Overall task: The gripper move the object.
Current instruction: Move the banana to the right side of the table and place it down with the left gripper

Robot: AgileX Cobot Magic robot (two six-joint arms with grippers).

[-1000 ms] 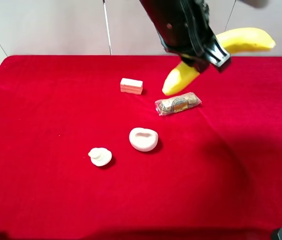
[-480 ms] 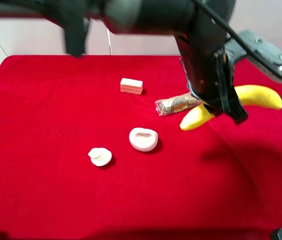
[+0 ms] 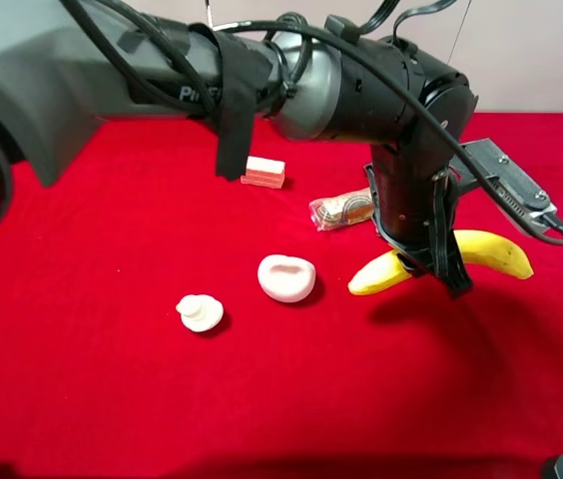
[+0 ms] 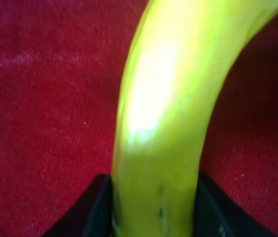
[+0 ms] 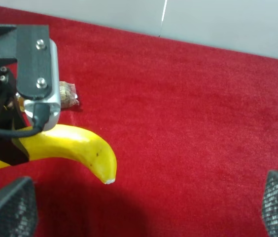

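Two fingers point(image 4: 92, 210) on banana point(image 4: 163, 123); arm lettering point(image 3: 194, 94) perhaps "Pi"

Probably a robotics lab or test bench, though little beyond the table shows: a red cloth point(image 3: 82, 399) covers the tabletop, a bare pale wall point(image 3: 541, 60) rises behind the cloth, and a cabled robot arm point(image 3: 341, 90) reaches over it.

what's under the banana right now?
Only red tablecloth shows beneath the banana, with its shadow. The left gripper, shut on its middle, covers that stretch, so whether the banana touches the cloth there is hidden.
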